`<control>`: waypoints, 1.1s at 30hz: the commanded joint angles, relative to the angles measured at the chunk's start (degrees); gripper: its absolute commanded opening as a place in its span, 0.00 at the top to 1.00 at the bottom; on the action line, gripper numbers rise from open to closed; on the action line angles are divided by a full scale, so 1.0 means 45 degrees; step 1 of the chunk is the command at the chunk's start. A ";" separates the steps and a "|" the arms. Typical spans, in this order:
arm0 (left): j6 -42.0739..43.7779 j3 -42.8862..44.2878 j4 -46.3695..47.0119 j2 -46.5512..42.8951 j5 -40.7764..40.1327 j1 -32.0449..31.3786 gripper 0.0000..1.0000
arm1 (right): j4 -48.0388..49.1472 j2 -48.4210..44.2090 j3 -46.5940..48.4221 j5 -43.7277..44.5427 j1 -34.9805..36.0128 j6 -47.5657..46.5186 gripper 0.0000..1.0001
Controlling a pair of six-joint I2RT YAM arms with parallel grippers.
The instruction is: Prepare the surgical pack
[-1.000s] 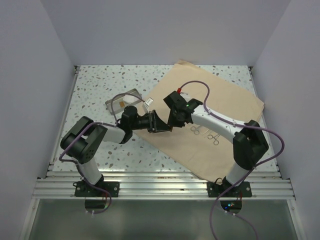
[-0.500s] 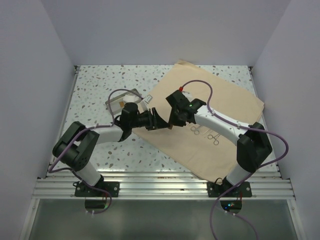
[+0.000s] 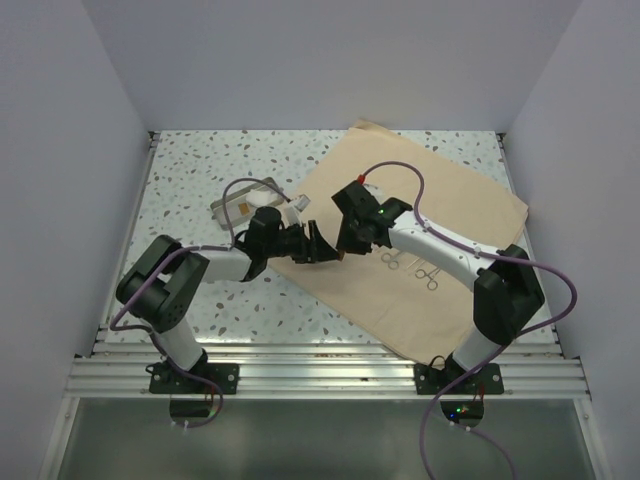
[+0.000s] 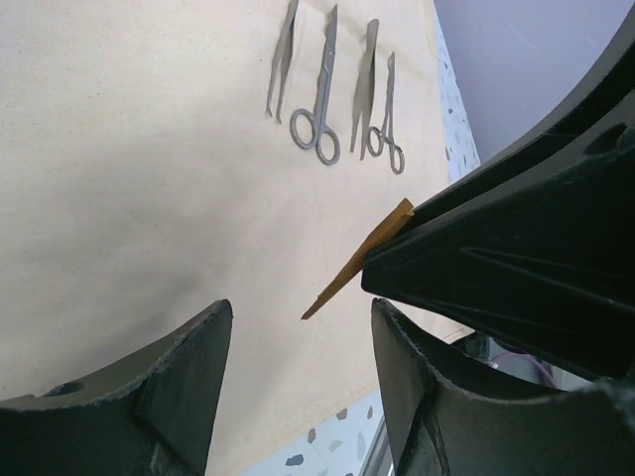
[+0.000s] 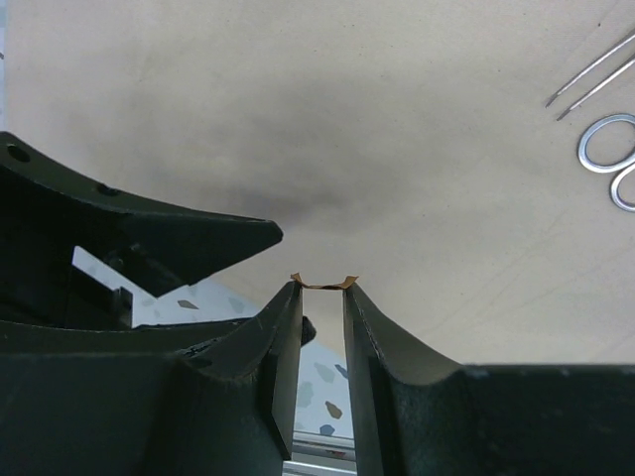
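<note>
The surgical pack's tan cloth [image 3: 440,205] lies spread flat, with several silver instruments [image 3: 412,266] in a row on it. Above its near left edge the two grippers meet tip to tip. My right gripper [image 5: 322,288] is shut on a small brown strip [image 5: 310,283], which bows across its tips. In the left wrist view that strip [image 4: 359,263] sticks out of the right gripper's fingers [image 4: 496,258], its free end between the jaws of my open left gripper [image 4: 303,305], touching neither. The cloth [image 4: 149,149] and instruments [image 4: 327,99] lie beyond.
A small steel tray [image 3: 240,208] sits on the speckled table [image 3: 190,170] left of the cloth, behind the left arm. White walls close in three sides. A metal rail [image 3: 320,372] runs along the near edge.
My left gripper's jaws have spread wider around the strip's free end, and the left arm's elbow has shifted. The right gripper has kept its hold with hardly any movement.
</note>
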 commanded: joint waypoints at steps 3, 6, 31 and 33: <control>0.1161 0.0002 0.2260 0.0025 0.0726 -0.0088 0.37 | 0.0024 -0.0530 0.0149 -0.0296 -0.0061 -0.0065 0.73; 0.1433 -0.0155 0.2945 -0.0034 0.0941 -0.0165 0.36 | 0.0024 -0.0530 0.0188 -0.0316 -0.0061 -0.0123 0.73; 0.1142 0.0958 0.2129 0.0885 0.1294 -0.0420 0.97 | 0.0005 -0.0491 0.0247 -0.0454 -0.0353 -0.0162 0.66; 0.1161 0.0959 0.2009 0.0845 0.1196 -0.0361 1.00 | -0.0092 -0.0453 0.0305 -0.0337 -0.0528 -0.0260 0.60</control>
